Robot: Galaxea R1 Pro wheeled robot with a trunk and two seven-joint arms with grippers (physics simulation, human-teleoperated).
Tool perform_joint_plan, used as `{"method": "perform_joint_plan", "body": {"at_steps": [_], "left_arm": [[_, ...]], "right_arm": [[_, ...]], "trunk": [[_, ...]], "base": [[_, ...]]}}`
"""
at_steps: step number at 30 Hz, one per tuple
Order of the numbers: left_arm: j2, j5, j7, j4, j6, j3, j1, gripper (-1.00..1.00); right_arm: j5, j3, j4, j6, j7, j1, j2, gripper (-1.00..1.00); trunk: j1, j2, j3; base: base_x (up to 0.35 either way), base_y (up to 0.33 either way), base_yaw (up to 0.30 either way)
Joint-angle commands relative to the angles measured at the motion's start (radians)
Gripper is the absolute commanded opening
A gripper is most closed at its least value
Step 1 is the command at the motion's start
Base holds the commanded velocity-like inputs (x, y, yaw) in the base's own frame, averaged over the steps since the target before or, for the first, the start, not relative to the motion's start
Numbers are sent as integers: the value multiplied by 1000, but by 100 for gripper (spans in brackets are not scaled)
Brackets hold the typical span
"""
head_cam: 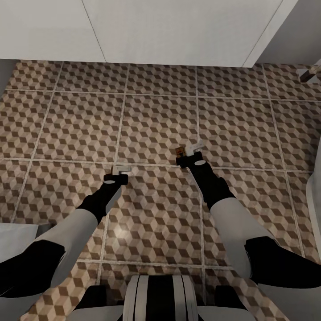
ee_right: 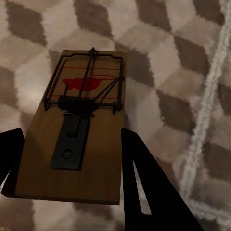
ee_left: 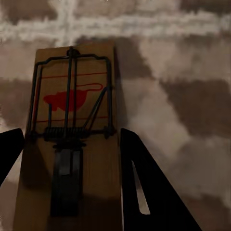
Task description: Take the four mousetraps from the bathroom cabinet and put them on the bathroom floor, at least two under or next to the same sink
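Looking down from the head view, both arms reach low over the bathroom floor (head_cam: 156,120), short of the white unit (head_cam: 169,31) along its far edge. The left hand (head_cam: 119,171) sits by a pale grout line and the right hand (head_cam: 189,151) just beyond the same line, with a speck of tan wood, a mousetrap (head_cam: 179,151), showing at its tip. The head view is too coarse to tell what the left hand carries; the left wrist view settles it, showing a mousetrap board (ee_left: 72,134) with dark wire bar and a red mouse print lying between the two dark fingers (ee_left: 154,192), closed against its sides, close over a grout crossing. The right wrist view shows the right hand likewise clamped on its trap (ee_right: 77,134), held above the cube-patterned tiles with a grout line running beside it.
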Motion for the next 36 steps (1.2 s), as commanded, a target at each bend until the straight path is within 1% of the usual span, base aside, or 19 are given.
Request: {"method": "perform_joint_plan", "body": {"at_steps": [1, 3, 6, 9, 15, 36], "left_arm": [[2, 17, 10, 30, -1, -6, 0, -100], [4, 17, 11, 38, -56, -6, 0, -100], [6, 18, 12, 49, -168, -7, 0, -100], [6, 18, 12, 62, -215, -8, 0, -100], [2, 17, 14, 63, -231, -9, 0, -100], [2, 17, 16, 45, -234, -10, 0, -100]], "right_arm": [[3, 2, -1, 10, -2, 0, 0, -100], [3, 2, 0, 19, -8, 0, 0, -100], [2, 2, 1, 24, -12, 0, 0, -100], [3, 2, 2, 25, -13, 0, 0, -100], [3, 2, 14, 24, -13, 0, 0, -100], [4, 2, 14, 21, -13, 0, 0, -100]], "trunk": [[0, 0, -1], [0, 0, -1], [0, 0, -1], [0, 0, -1], [0, 0, -1], [0, 0, -1]], "base": [[0, 0, 0], [0, 0, 0], [0, 0, 0], [0, 0, 0], [0, 0, 0], [0, 0, 0]]}}
